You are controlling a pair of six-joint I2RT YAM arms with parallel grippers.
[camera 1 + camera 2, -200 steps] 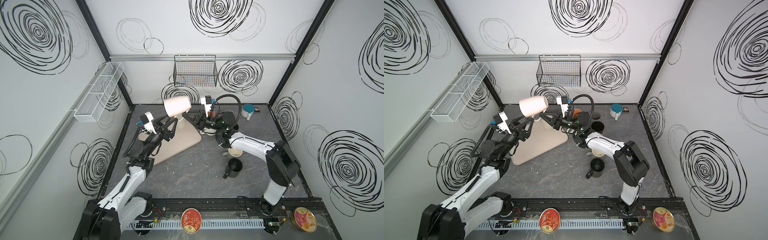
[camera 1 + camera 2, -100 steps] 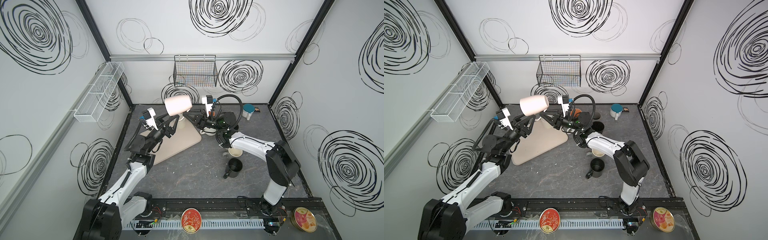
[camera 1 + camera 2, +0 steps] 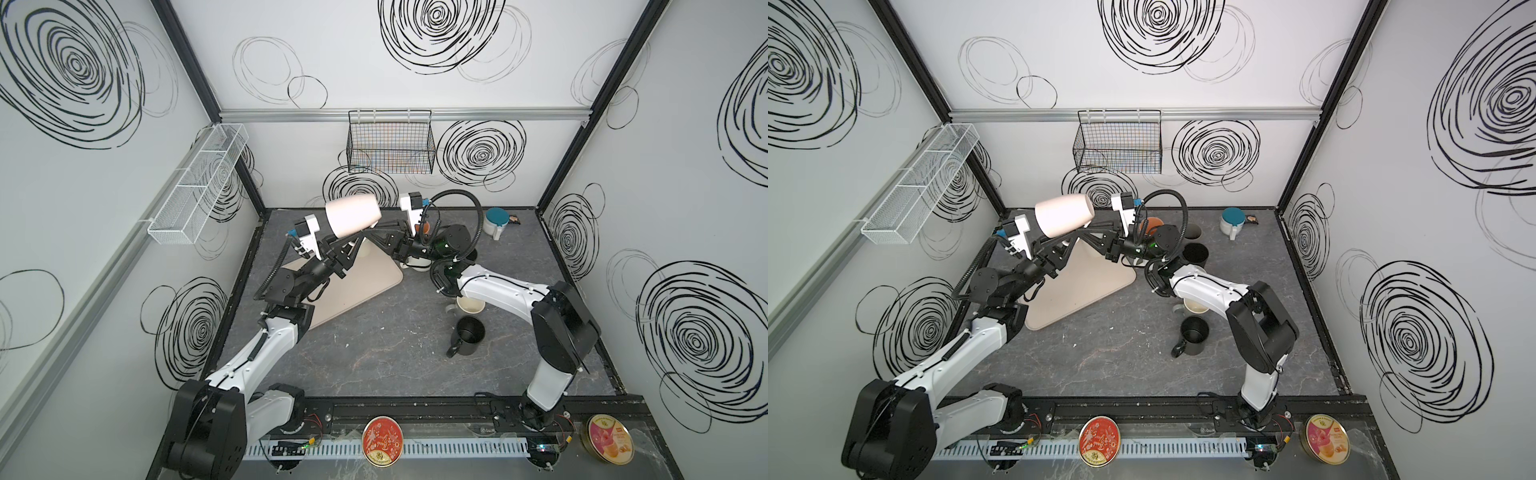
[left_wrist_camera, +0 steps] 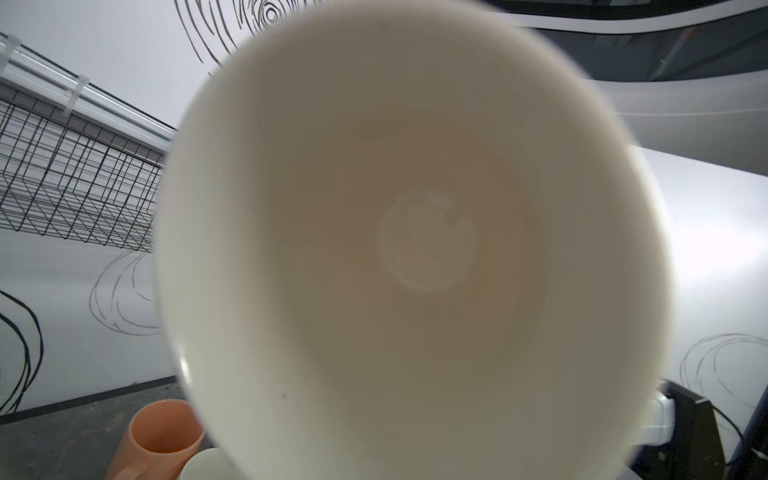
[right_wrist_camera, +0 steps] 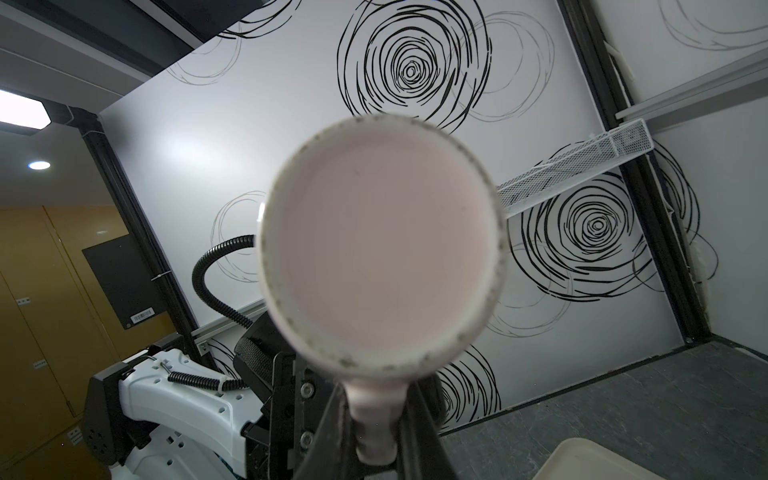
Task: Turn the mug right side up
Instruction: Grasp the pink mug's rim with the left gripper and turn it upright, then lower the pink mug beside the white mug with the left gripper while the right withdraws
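Observation:
A pale pink mug [image 3: 351,216] [image 3: 1061,216] hangs on its side in the air above the back of the table. Its base [image 5: 382,257] faces the right wrist camera, and its open mouth [image 4: 415,249] fills the left wrist view. My right gripper [image 5: 376,415] [image 3: 369,232] is shut on the mug's handle, one finger on each side. My left gripper [image 3: 351,249] [image 3: 1065,245] reaches in just under the mug's mouth end. The mug hides its jaws, but they are closing.
A beige board [image 3: 365,286] lies below the mug. A black mug [image 3: 469,334] and a cream cup [image 3: 469,305] stand at the right. An orange cup [image 4: 162,428] and a teal-lidded white mug [image 3: 496,222] are at the back. A wire basket [image 3: 390,141] hangs on the rear wall.
My left arm has moved in towards the mug's mouth end. The mug and my right gripper have stayed almost still.

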